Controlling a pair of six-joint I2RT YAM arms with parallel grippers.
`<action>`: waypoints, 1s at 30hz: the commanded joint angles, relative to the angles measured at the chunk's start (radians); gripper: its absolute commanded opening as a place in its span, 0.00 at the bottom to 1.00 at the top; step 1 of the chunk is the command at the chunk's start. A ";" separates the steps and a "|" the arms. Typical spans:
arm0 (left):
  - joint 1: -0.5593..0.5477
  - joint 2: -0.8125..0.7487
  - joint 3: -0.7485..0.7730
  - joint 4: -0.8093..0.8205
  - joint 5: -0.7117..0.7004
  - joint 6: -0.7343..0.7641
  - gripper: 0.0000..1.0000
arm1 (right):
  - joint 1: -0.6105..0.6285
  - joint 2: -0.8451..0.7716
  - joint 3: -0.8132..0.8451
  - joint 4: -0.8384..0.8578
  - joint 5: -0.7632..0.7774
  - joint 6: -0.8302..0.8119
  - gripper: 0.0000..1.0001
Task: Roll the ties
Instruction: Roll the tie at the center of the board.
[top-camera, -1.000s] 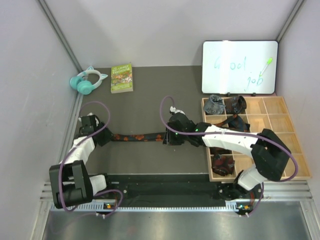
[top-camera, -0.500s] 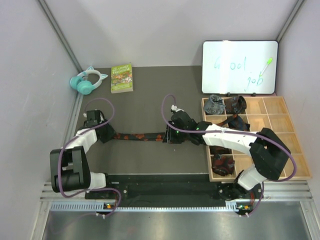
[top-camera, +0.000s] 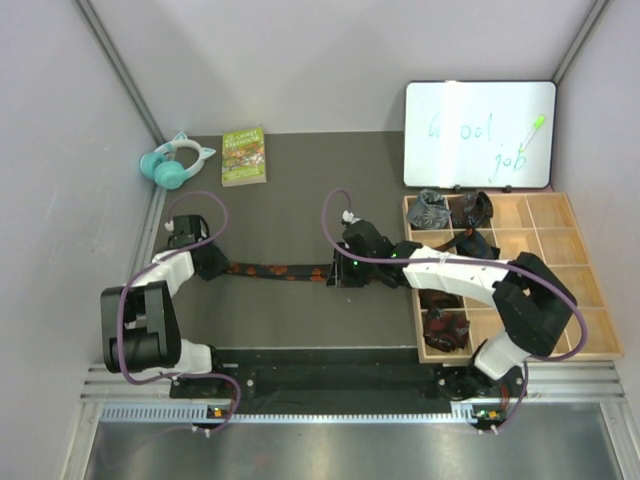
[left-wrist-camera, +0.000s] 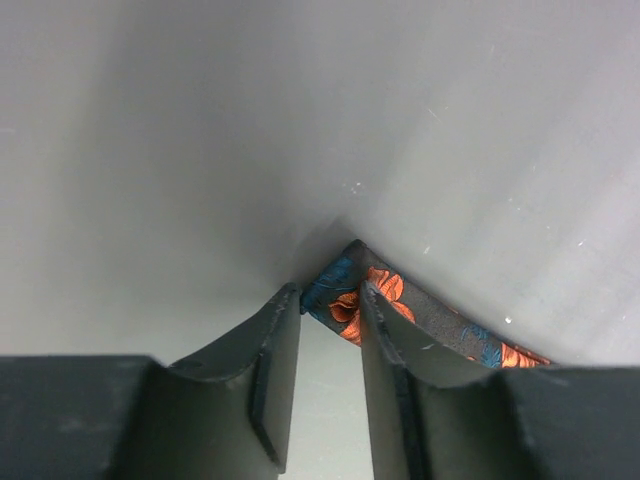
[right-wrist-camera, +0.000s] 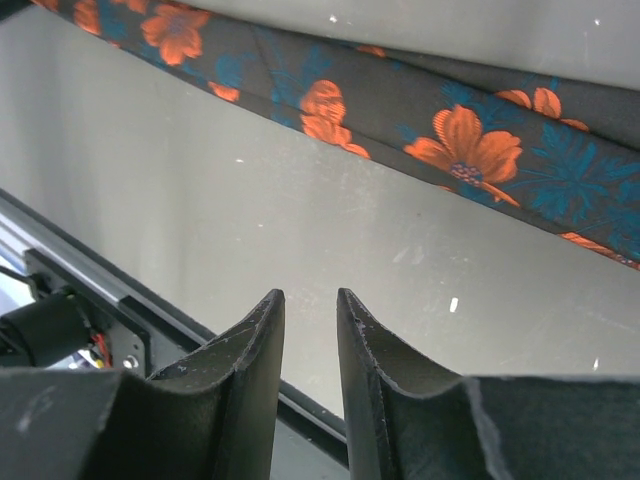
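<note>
A black tie with orange-red blotches (top-camera: 280, 271) lies stretched out flat across the table between my two grippers. My left gripper (top-camera: 214, 264) is at its left end. In the left wrist view the jaws (left-wrist-camera: 328, 292) stand a narrow gap apart with the tie's tip (left-wrist-camera: 350, 275) lying across the fingertips and running behind the right finger. My right gripper (top-camera: 337, 274) is partway along the tie. In the right wrist view it (right-wrist-camera: 310, 293) is slightly open and empty, just beside the tie (right-wrist-camera: 400, 110).
A wooden compartment tray (top-camera: 560, 250) at the right holds rolled ties: grey (top-camera: 432, 210), dark brown (top-camera: 470, 210), maroon (top-camera: 445, 328). A whiteboard (top-camera: 480, 135) stands behind it. A book (top-camera: 243, 155) and teal headphones (top-camera: 175, 163) lie at the back left.
My left arm has moved slightly away from the left wall and its gripper has shifted slightly back. The right gripper has barely moved. The tie has stayed stretched out.
</note>
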 joint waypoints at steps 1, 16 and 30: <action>-0.001 0.024 -0.024 0.020 -0.011 -0.003 0.31 | -0.014 0.031 0.027 0.030 -0.018 -0.024 0.28; -0.003 -0.085 -0.067 0.071 -0.020 -0.026 0.08 | 0.000 0.229 0.316 0.113 -0.364 -0.084 0.22; -0.013 -0.087 0.044 -0.044 -0.025 -0.036 0.07 | 0.098 0.628 0.767 0.071 -0.457 -0.042 0.08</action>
